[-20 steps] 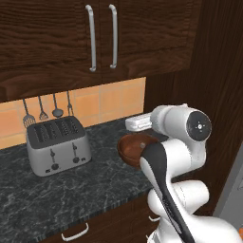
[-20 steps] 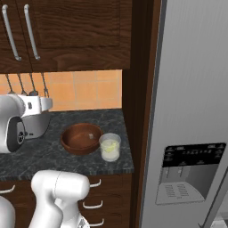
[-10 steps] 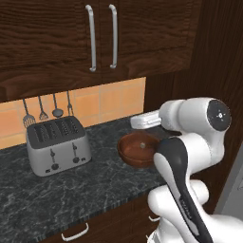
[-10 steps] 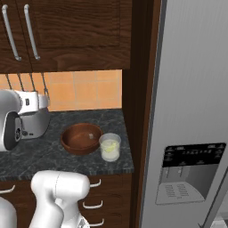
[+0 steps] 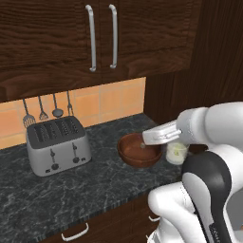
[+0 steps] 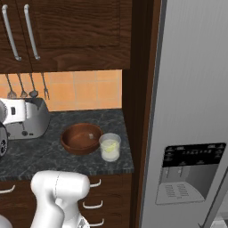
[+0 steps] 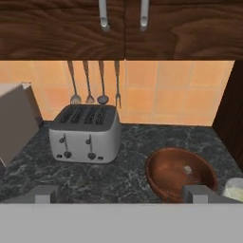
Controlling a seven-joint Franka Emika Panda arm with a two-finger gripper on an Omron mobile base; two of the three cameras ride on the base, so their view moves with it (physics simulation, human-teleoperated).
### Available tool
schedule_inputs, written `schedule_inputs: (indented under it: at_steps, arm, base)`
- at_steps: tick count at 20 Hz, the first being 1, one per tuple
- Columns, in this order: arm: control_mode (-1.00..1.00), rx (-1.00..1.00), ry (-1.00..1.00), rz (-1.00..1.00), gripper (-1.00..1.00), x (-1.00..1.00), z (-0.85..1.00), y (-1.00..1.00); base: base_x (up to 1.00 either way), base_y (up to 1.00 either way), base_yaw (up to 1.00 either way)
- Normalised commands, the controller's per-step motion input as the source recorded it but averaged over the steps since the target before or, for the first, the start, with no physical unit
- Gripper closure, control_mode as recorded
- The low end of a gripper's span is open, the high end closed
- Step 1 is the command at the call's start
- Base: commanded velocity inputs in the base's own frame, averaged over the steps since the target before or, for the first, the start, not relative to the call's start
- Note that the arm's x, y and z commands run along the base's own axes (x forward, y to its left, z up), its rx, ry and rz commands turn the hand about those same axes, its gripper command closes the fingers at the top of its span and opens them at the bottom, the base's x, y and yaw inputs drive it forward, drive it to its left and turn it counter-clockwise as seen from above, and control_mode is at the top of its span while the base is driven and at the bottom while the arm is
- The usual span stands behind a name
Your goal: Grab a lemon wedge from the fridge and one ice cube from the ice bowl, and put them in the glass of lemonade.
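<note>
The reddish-brown ice bowl (image 6: 81, 138) (image 5: 140, 150) sits on the dark counter with a small pale ice cube (image 7: 188, 169) inside. Right of it stands the glass of lemonade (image 6: 110, 147) (image 5: 176, 153), and a small yellow-green piece like the lemon wedge (image 6: 112, 145) shows in the liquid. My gripper (image 7: 121, 194) is open and holds nothing. In the left base view the gripper (image 5: 144, 139) hovers over the bowl's far right rim, pointing toward the wall. The grey fridge (image 6: 191, 89) stands at the right.
A silver toaster (image 7: 85, 133) (image 5: 58, 144) sits left of the bowl, under utensils hanging on the tiled wall (image 7: 95, 83). Dark wall cabinets with long handles (image 5: 102, 38) hang above. A wooden side panel (image 6: 140, 89) separates the counter from the fridge, whose dispenser panel (image 6: 189, 171) faces me.
The arm has swung: the hand dropped a little and now reaches over the bowl, while the upper arm moved right in the left base view. The jaws stayed open.
</note>
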Motion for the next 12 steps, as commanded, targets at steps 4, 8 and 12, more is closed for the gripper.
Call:
schedule_inputs:
  at_steps: [4,8,12]
  arm:
    - [-1.00,-0.01,0.08,0.00,-1.00,0.09,-0.16,0.00]
    - [-1.00,-0.09,0.01,0.00,-1.00,0.53,-0.49,0.00]
    - [-1.00,-0.10,0.01,0.00,-1.00,0.62,-0.47,0.00]
  base:
    - [0.00,0.00,0.00]
    - [0.00,0.00,0.00]
    - [0.00,0.00,0.00]
